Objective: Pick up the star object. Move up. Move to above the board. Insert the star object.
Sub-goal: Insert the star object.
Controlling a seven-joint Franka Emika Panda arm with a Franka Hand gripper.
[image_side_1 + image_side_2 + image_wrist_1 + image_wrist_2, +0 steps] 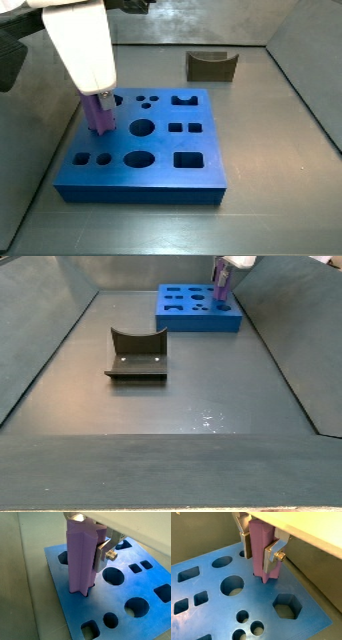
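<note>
The purple star object (pixel 81 559) stands upright, its lower end at or just inside a hole of the blue board (pixel 130 619). It also shows in a wrist view (pixel 262 552) and in both side views (pixel 99 115) (pixel 222 288). My gripper (pixel 90 554) is shut on the star object; the silver fingers (pixel 272 554) press its sides. The board (pixel 211 607) lies flat on the grey floor, seen in both side views (pixel 147 170) (pixel 181 316). The gripper is over the board's edge region (pixel 94 100) (pixel 225 276). The hole under the star object is hidden.
A dark fixture (pixel 210 65) (pixel 136 354) stands on the floor away from the board. Grey walls (pixel 307 80) enclose the floor. Several other cut-outs (pixel 232 585) in the board stay open.
</note>
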